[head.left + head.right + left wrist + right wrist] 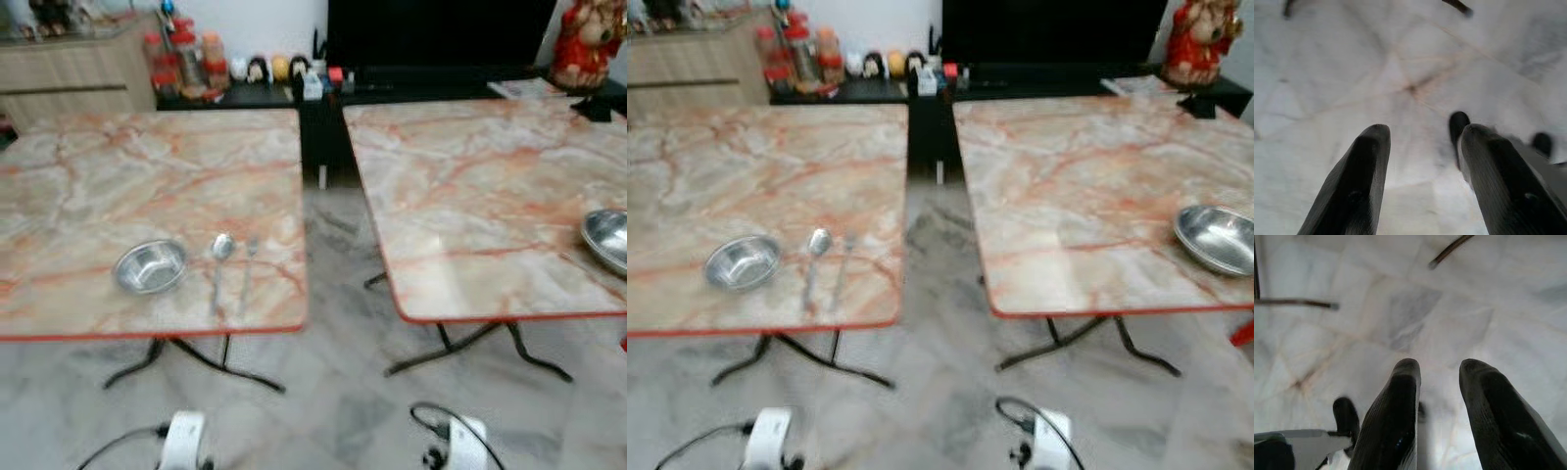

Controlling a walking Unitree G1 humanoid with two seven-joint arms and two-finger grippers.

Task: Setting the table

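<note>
My left gripper [1422, 134] and right gripper [1440, 367] hang low over marble floor [333, 392], fingers spread, holding nothing. Left table [88, 166]: small steel bowl [150, 266] near front edge, spoon [220, 262] just beside it, fork [247, 274] next to spoon. Right table [460, 166]: larger steel bowl [1218, 238] near its front edge. Jars and bottles [186, 61] on dark counter behind

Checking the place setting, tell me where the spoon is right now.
The spoon lies on the left table near its front edge, between the small steel bowl on its left and the fork on its right.
</note>
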